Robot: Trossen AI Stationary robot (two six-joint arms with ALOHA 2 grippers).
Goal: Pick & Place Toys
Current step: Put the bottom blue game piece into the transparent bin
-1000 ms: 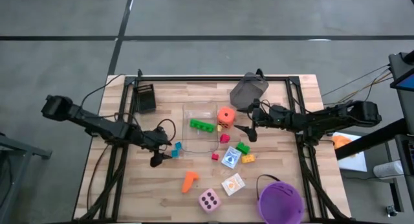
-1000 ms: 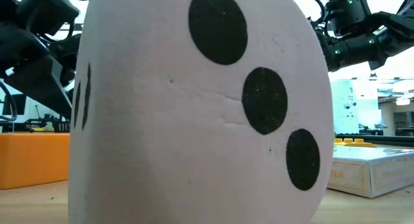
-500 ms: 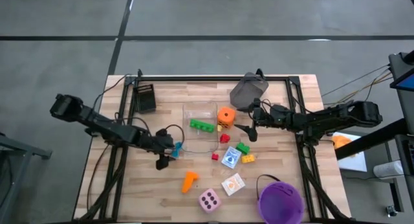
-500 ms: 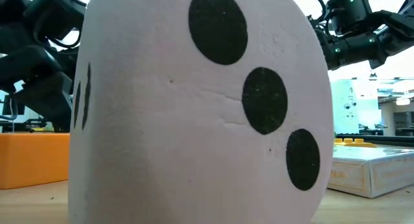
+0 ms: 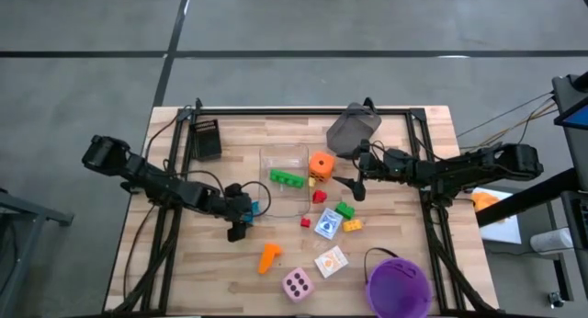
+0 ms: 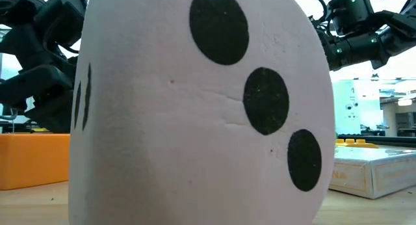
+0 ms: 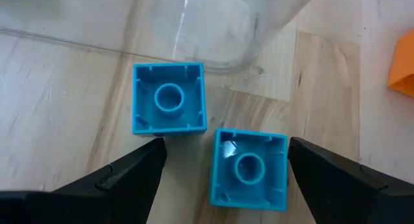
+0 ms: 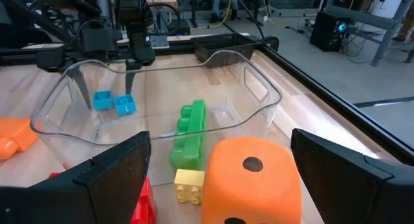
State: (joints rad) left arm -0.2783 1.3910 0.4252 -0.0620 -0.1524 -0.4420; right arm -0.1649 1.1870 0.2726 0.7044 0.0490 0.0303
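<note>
Two teal bricks (image 7: 169,107) (image 7: 249,169) lie on the table, hollow sides up, just outside the clear tray's (image 5: 285,198) near left corner. My left gripper (image 7: 225,149) hovers open above them, one finger on either side, touching nothing; it also shows in the high view (image 5: 243,219). My right gripper (image 8: 229,166) is open and empty beside the orange dotted die (image 8: 252,172), right of the tray (image 5: 352,187). A green brick (image 5: 287,177) lies in the tray. A pink dotted die (image 5: 297,284) stands near the front edge.
Red (image 5: 318,197), green (image 5: 345,210) and yellow (image 5: 353,225) bricks, two picture cards (image 5: 328,224) (image 5: 332,261) and an orange peg (image 5: 268,255) lie right of and in front of the tray. A purple bucket (image 5: 398,286) stands front right. A grey bin (image 5: 354,130) is at the back.
My left gripper has gone toward the table's right edge, closer to the two teal bricks beside the tray. It stays open.
</note>
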